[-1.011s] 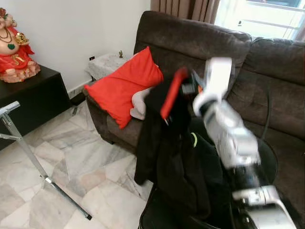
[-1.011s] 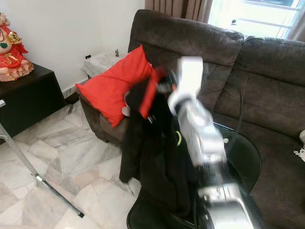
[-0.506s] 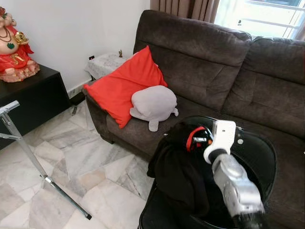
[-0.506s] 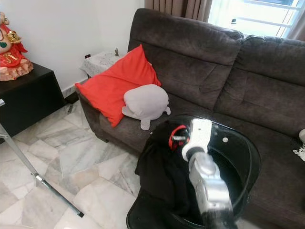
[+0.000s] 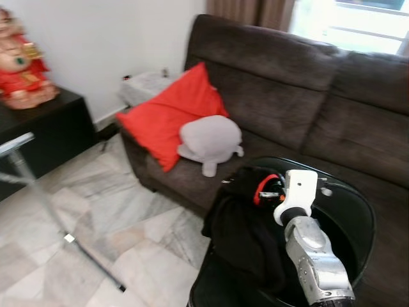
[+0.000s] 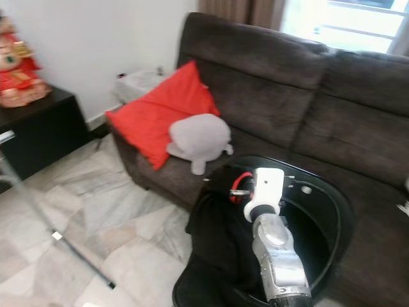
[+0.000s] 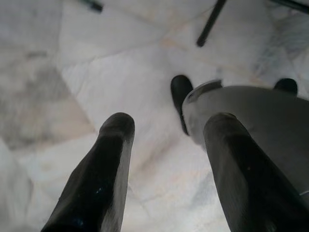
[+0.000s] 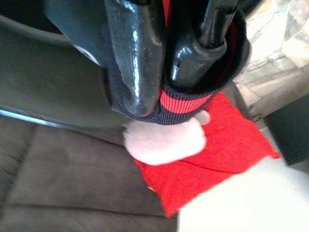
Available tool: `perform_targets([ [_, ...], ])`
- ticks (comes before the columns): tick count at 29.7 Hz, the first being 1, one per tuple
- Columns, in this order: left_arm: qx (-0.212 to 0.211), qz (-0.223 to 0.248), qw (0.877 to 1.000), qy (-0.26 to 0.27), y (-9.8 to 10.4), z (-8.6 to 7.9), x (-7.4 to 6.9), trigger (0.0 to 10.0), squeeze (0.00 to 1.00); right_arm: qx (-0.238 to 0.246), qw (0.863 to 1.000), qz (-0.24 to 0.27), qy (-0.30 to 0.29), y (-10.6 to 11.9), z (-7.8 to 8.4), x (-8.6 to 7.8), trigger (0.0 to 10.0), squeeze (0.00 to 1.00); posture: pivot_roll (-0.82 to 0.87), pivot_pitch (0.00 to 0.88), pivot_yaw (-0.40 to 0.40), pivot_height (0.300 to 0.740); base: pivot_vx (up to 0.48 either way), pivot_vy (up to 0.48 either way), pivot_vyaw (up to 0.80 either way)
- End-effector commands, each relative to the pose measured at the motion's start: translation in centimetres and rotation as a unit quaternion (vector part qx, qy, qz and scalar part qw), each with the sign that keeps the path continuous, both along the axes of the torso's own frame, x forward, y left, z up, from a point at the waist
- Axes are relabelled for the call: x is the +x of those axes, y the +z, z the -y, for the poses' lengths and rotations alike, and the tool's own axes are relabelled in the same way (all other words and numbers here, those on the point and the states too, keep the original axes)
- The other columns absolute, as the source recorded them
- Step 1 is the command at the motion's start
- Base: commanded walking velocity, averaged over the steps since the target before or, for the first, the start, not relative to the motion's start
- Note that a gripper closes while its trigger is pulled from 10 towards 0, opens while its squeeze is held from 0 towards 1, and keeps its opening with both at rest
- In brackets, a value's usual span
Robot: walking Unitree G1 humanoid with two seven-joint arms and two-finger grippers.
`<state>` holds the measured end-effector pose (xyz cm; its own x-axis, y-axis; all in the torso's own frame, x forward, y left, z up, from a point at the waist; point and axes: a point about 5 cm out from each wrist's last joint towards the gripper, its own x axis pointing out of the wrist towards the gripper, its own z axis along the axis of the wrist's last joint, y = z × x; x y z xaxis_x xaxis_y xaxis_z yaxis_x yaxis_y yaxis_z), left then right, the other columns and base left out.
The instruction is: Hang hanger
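The right gripper (image 8: 166,63) pinches the black garment's red-striped collar (image 8: 186,104) above the black tub (image 5: 358,211), apparently with fingers closed; at nine o'clock the left gripper (image 7: 166,145) hangs spread, empty.

No text, label, brand, number or sign can be read anywhere in these views.
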<state>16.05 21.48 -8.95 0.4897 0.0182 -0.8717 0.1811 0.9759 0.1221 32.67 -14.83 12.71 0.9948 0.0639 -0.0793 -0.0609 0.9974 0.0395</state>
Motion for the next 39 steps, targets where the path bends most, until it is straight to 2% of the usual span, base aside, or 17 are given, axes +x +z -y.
perform_targets([
  [1, 0.01, -0.016, 1.0, 0.005, -0.3, -0.5, -1.0, 10.0, 0.0, -0.001, 1.0, 0.02, 0.015, 0.8, -0.8, 0.0, 10.0, 0.0, 0.09, 0.0, -0.004, 0.74, 0.0, 0.0, 0.8],
  [17, 0.017, -0.021, 1.0, 0.011, -0.5, -0.7, -1.4, 10.0, 0.0, -0.033, 0.998, 0.036, 0.046, 1.0, -1.7, 0.1, 10.0, 0.0, 0.1, 0.0, -0.008, 0.74, 0.0, 0.0, 0.8],
  [27, 0.016, -0.023, 0.999, 0.021, -0.5, -0.6, -1.5, 10.0, 0.0, -0.032, 0.997, 0.035, 0.059, 1.0, -1.9, 0.1, 10.0, 0.0, 0.11, 0.0, -0.018, 0.74, 0.0, 0.0, 0.8],
  [31, 0.016, -0.025, 0.999, 0.026, -0.5, -0.6, -1.4, 10.0, 0.0, -0.018, 0.998, 0.031, 0.059, 1.1, -2.0, 0.4, 10.0, 0.0, 0.1, 0.0, -0.018, 0.74, 0.0, 0.189, 0.0],
  [39, 0.015, -0.022, 0.999, 0.027, -0.4, -0.6, -1.3, 10.0, 0.0, -0.021, 0.997, 0.027, 0.067, 1.0, -2.1, 0.4, 10.0, 0.0, 0.1, 0.0, -0.016, 0.74, 0.0, 0.426, 0.0],
])
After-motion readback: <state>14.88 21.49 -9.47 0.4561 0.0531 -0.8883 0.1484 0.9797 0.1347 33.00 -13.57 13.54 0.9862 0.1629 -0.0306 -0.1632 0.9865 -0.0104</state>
